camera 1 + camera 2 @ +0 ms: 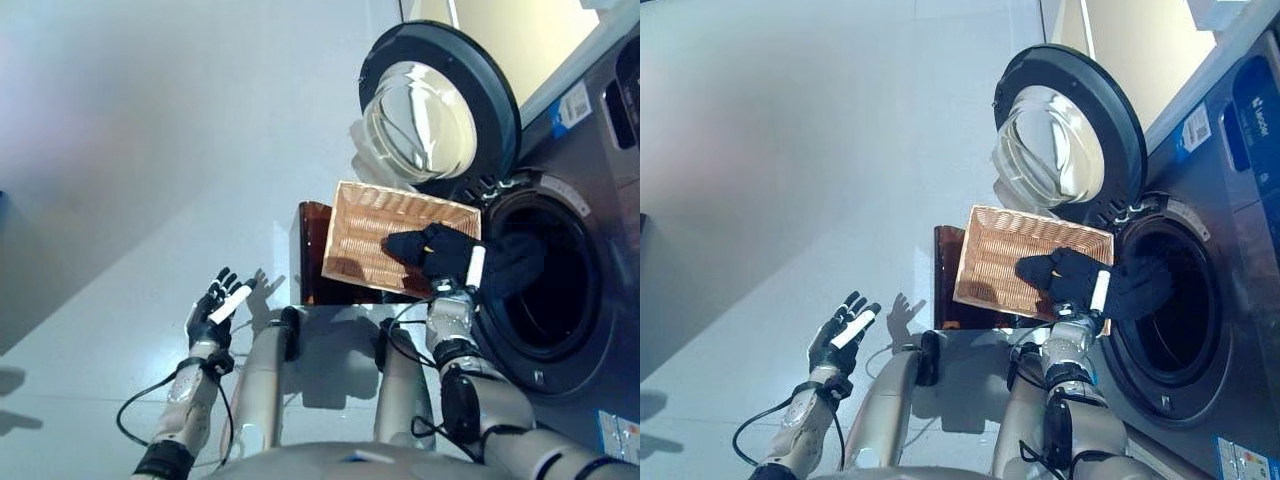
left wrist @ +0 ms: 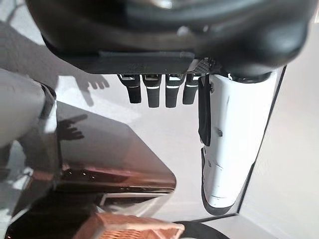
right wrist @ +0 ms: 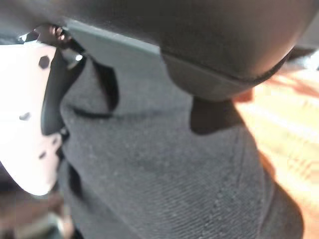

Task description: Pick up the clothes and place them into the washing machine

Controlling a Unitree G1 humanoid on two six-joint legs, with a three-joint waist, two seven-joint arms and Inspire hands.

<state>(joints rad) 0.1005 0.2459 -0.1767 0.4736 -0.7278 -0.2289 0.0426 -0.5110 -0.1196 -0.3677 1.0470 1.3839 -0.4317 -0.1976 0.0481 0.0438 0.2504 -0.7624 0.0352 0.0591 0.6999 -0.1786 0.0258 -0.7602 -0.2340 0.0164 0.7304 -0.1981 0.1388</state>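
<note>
Dark garment (image 1: pixel 1130 285) pinched in right hand (image 1: pixel 1080 275) over wicker basket's (image 1: pixel 1010 255) edge nearest washing machine drum (image 1: pixel 1170 320); left hand (image 1: pixel 840 335) open, fingers spread, empty.

No text can be read; the stickers (image 1: pixel 1192 127) on the washing machine (image 1: pixel 1240 260) are illegible.

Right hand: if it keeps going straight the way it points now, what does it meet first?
Can't be told: the right hand is gripping the dark garment, but depth is unclear, so what comes first doesn't show.
</note>
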